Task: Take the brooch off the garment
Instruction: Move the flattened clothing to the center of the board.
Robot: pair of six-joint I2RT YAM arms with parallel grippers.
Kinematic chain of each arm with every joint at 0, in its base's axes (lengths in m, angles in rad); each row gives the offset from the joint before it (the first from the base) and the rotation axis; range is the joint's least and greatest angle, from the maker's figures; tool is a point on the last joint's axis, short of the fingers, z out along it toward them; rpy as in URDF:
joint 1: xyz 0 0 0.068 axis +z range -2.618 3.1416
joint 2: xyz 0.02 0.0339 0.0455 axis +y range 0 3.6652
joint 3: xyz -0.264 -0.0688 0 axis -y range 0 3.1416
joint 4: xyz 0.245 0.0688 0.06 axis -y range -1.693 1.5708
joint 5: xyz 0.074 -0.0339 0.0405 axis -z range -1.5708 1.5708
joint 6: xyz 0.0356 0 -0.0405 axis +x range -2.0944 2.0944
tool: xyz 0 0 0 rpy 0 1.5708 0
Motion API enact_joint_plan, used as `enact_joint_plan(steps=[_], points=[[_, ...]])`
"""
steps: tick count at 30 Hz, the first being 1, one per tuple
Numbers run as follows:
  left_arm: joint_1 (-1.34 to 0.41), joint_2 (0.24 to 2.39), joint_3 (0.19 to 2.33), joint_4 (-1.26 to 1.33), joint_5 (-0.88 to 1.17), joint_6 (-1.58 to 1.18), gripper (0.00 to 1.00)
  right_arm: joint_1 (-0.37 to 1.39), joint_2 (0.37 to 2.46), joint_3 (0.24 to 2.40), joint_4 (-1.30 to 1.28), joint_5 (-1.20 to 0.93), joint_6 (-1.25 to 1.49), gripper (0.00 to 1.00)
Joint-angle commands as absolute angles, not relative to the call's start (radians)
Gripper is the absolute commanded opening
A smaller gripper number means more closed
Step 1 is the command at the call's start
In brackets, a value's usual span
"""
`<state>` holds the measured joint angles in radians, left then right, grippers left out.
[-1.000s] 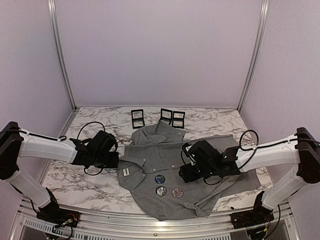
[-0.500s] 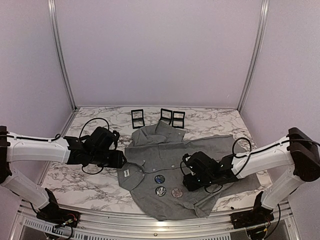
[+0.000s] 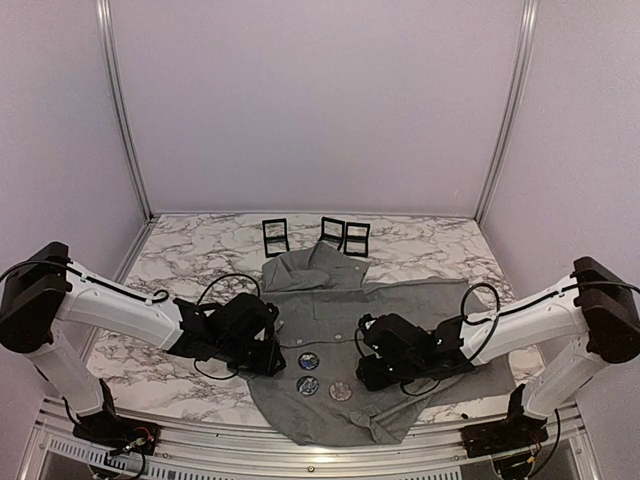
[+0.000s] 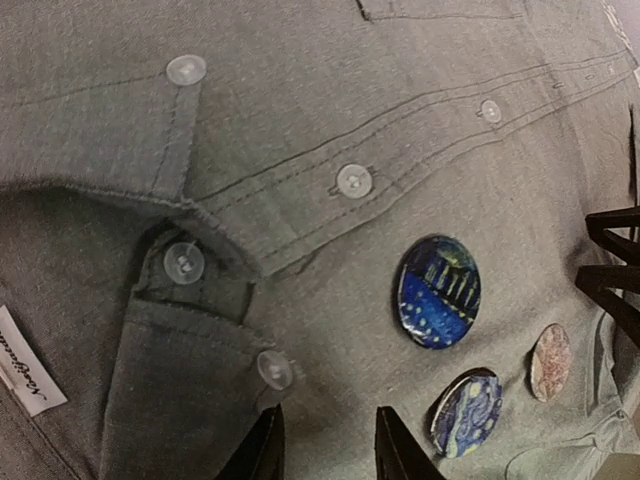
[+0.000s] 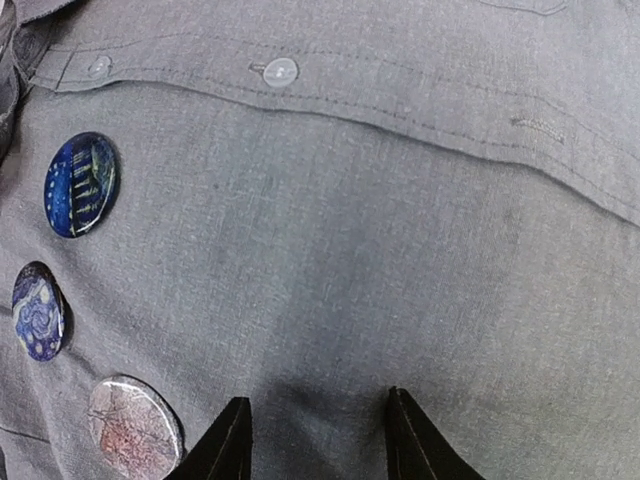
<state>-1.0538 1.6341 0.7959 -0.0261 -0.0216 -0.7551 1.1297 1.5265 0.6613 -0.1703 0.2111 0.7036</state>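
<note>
The grey shirt [image 3: 330,305] lies flat on the marble table, collar to the left. Three round brooches are pinned on its front: a dark blue one [image 3: 309,361], a swirly blue one [image 3: 307,384] and a pinkish one [image 3: 341,391]. My left gripper [image 3: 268,352] is open, low over the cloth just left of them. Its wrist view shows the blue brooch [image 4: 438,291], the swirly one [image 4: 466,413], the pinkish one [image 4: 551,361] and my left gripper [image 4: 328,448] empty by a button. My right gripper [image 3: 368,368] is open just right of the brooches. It is also empty in its own view [image 5: 318,432], with the pinkish brooch [image 5: 133,425] to its left.
Three small black square frames [image 3: 275,237] [image 3: 332,231] [image 3: 356,238] stand at the back of the table behind the sleeve. A white neck label [image 4: 25,365] shows at the left of the left wrist view. The metal rail [image 3: 300,455] runs along the near edge.
My left gripper has moved right onto the shirt, next to the brooches. My right gripper has moved left and lower toward them. The shirt has shifted slightly left.
</note>
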Motion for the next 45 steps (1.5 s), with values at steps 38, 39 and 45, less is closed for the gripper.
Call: enact_joint_plan(steps=[38,39,45], points=[[-1.009,1.523,0.720,-0.100,-0.045,-0.721,0.33,1.185,1.907,1.088,-0.269,0.231,0.589,0.17],[-1.011,1.515,0.725,-0.100,-0.046,-0.721,0.33,1.185,1.902,1.092,-0.263,0.217,0.588,0.11],[-1.009,1.503,0.752,-0.091,-0.032,-0.724,0.34,1.180,1.881,1.125,-0.255,0.174,0.591,0.00]])
